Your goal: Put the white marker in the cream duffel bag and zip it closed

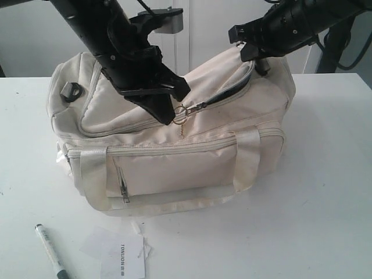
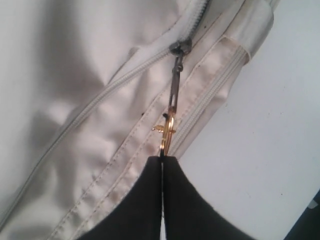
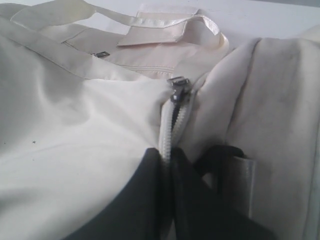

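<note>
While my left gripper (image 2: pixel 162 159) is pinched tight on the gold ring (image 2: pixel 167 132) that hangs from the zipper pull (image 2: pixel 174 85), my right gripper (image 3: pixel 167 161) is clamped narrow on the zipper edge at the far end of the cream duffel bag (image 1: pixel 174 163), bracing it. Between the two grips the top zipper shows a dark gap, so the bag is partly open.

The white marker (image 1: pixel 51 257) is not inside. It lies on the table (image 1: pixel 325 192) in front of the bag, near a paper tag (image 1: pixel 123 258) and well apart from both my grippers.

That is why the bag should open first: if I draw the ring along now, away from my right grip, I would unzip the bag further. The ring is thin and shiny, so it could also slip out of my pads under load. A pull off the line of the teeth might jam the slider (image 2: pixel 181 46), and if my right grip gives, the soft bag would drag rather than open.
</note>
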You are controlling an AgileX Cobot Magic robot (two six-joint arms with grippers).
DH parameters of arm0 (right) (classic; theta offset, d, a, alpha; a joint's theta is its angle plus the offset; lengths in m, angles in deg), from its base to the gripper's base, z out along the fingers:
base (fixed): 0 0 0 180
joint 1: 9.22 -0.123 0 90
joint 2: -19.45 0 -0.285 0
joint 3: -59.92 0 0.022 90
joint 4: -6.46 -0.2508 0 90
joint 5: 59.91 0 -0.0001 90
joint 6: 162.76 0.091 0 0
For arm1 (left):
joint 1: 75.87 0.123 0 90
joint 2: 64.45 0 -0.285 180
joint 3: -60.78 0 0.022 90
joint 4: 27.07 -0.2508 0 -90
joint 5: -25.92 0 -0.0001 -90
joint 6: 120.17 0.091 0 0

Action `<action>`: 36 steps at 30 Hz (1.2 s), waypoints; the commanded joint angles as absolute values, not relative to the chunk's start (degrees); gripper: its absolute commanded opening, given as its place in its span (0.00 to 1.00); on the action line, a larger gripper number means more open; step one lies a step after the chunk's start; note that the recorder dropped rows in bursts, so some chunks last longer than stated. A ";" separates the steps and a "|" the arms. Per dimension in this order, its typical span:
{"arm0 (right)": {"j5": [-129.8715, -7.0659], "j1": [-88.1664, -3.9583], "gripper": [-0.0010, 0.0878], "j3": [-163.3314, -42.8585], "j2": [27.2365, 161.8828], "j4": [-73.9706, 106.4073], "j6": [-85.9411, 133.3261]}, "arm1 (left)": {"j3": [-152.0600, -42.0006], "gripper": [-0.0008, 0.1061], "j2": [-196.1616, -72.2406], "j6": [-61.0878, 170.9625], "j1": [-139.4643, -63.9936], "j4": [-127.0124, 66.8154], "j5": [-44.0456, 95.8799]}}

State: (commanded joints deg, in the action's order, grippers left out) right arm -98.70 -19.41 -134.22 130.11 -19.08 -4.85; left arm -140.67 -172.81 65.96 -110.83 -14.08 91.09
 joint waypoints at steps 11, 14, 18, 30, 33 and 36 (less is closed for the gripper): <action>-98.80 -19.41 0.01 -134.22 130.11 -18.84 -4.85 | -140.67 0.01 -172.67 66.06 -110.83 -17.19 93.49; -98.80 -19.41 0.01 -134.22 130.11 -18.01 -4.85 | -140.67 0.01 -171.69 66.06 -110.83 -18.25 93.49; -99.03 -19.41 0.01 -134.22 130.11 -18.02 -4.57 | -140.67 0.01 -170.99 66.06 -110.83 -18.85 93.49; -107.51 -19.41 0.56 -134.22 122.14 -18.55 -8.92 | -140.67 0.01 -171.00 67.49 -110.83 -20.73 88.15; -114.26 -19.41 0.56 -134.22 118.15 -18.55 -16.61 | -140.67 0.01 -171.00 68.94 -110.83 -20.73 87.72; -126.62 -19.41 0.56 -132.71 116.92 -24.30 -34.95 | -140.67 0.01 -171.00 70.64 -110.83 -20.73 87.55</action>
